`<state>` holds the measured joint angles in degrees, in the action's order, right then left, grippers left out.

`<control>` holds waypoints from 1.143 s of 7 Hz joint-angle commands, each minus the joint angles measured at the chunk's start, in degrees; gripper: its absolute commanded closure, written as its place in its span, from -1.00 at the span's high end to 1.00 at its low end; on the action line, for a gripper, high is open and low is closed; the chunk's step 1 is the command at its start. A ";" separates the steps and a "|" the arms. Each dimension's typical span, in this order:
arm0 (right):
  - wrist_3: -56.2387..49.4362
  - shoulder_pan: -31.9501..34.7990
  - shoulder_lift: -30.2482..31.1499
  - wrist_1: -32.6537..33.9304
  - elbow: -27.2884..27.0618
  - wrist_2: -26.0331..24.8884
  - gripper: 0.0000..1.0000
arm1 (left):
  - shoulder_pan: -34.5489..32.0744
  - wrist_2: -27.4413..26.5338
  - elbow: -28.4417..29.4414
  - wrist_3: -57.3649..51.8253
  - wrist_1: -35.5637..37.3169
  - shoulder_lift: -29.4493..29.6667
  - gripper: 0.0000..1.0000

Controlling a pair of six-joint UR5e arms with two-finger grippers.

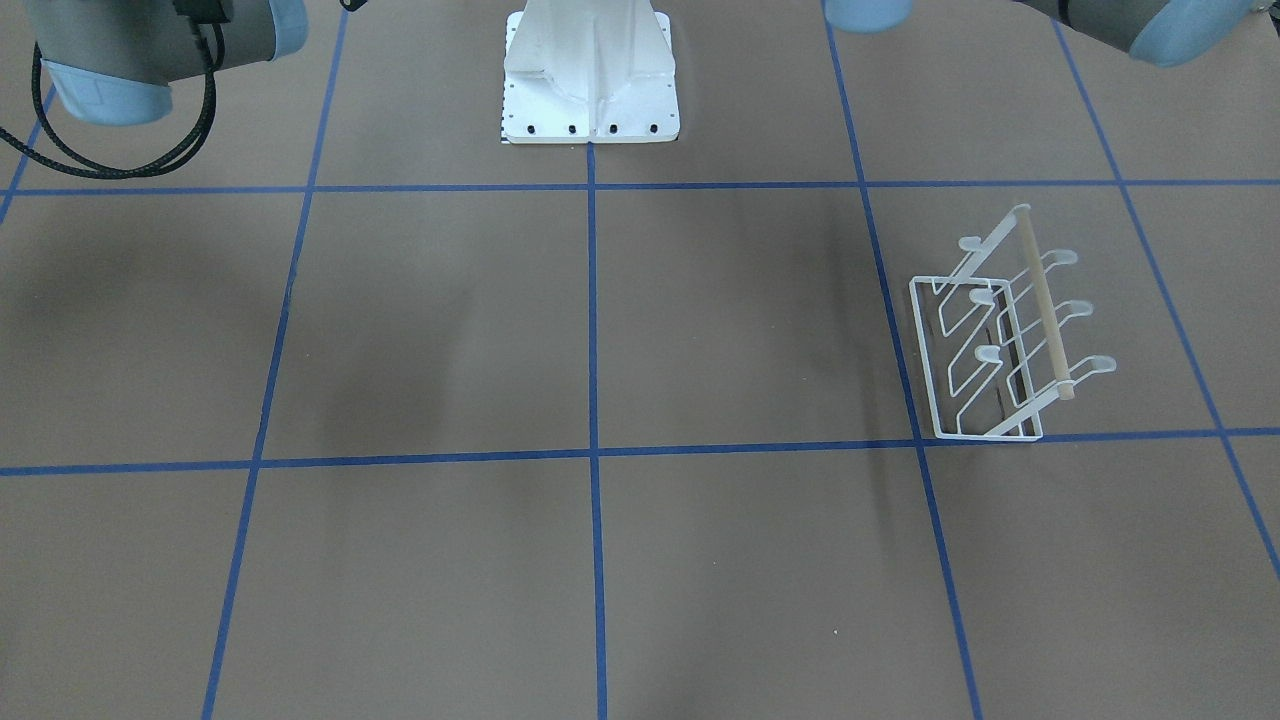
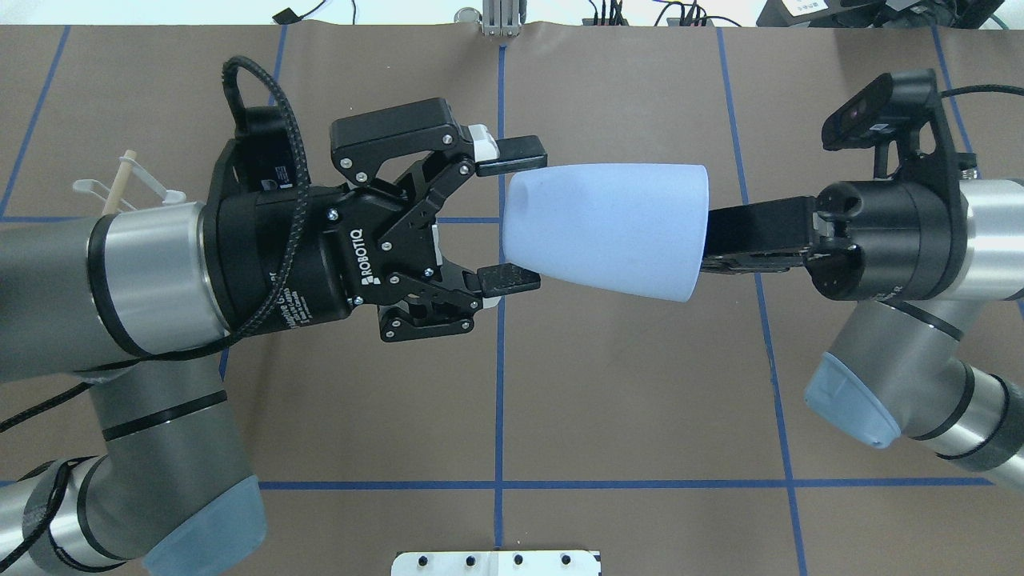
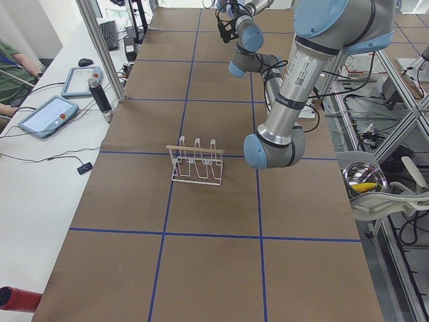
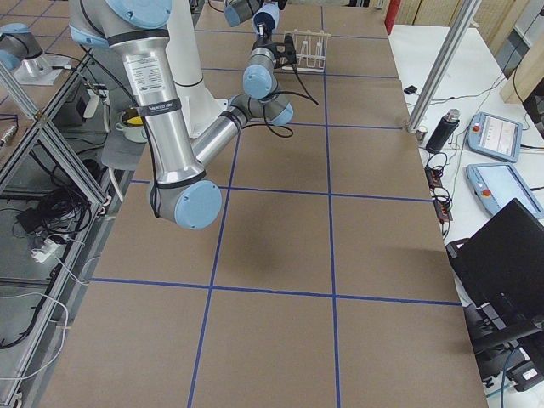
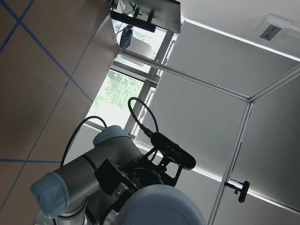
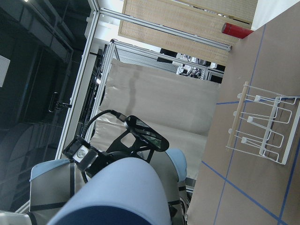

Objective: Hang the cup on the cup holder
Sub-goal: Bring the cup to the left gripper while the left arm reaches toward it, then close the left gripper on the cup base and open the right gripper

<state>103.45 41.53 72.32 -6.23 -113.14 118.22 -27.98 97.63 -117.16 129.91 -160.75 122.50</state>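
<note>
Left claw [image 2: 512, 214]: jaws spread wide and level, one fingertip [image 2: 520, 147] on either side of the cup's narrow closed end. The upper pad stands clear of the wall. The lower pad is just beside it, contact uncertain. This claw grips nothing.

Straight ahead of it is the cup [image 2: 608, 228], a pale blue tumbler. It lies on its side in the air, well above the table, base toward the left claw and mouth away from it.

At the mouth is the right claw [image 2: 748, 234], closed narrow on the rim, with its fingertips hidden by the cup. Judging by the gap at the left pads, it alone carries the weight.

Reading: a mid-air hand-over. The cup is offered base-first so the left claw can take the closed end. That leaves the mouth free to go over a prong.

Behind and below the left claw, on its own arm's side, is the cup holder [image 1: 1005, 325]. It is a white wire rack standing on the brown table [image 1: 700, 560], with a wooden rod [image 1: 1040, 300] along the top and all six prongs bare. It is well apart from the right claw, which likely explains the transfer.

Risk, as judged: the left claw must close before the right lets go, or the cup drops.
</note>
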 commanded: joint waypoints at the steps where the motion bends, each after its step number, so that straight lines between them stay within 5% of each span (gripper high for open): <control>1: 0.00 -0.04 0.01 -0.27 -0.07 -0.01 -1.00 | 0.30 -0.68 0.00 0.00 -0.09 0.02 0.76; 4: 0.09 -0.22 0.01 -1.24 0.02 -0.09 -1.00 | 0.30 -0.69 0.18 -0.09 -0.18 0.02 0.44; 5: 0.09 -0.31 0.01 -1.24 0.11 -0.09 -1.00 | 0.30 -0.60 0.18 -0.09 -0.27 0.02 0.03; 6: 0.00 -0.31 0.01 -1.24 0.37 -0.09 -1.00 | 0.73 -0.60 0.18 -0.35 -0.44 -0.16 -0.67; 7: 0.00 -0.31 0.01 -1.24 0.37 -0.27 -1.00 | 1.17 -0.60 0.27 -0.44 -1.92 -0.33 -1.00; 8: 0.17 -0.31 -0.08 -1.24 0.46 -0.44 0.45 | 1.18 -0.60 0.27 -0.44 -2.55 -0.51 -1.00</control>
<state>103.49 41.20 72.29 -7.47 -112.79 117.97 -27.00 97.02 -116.90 129.52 -162.32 122.19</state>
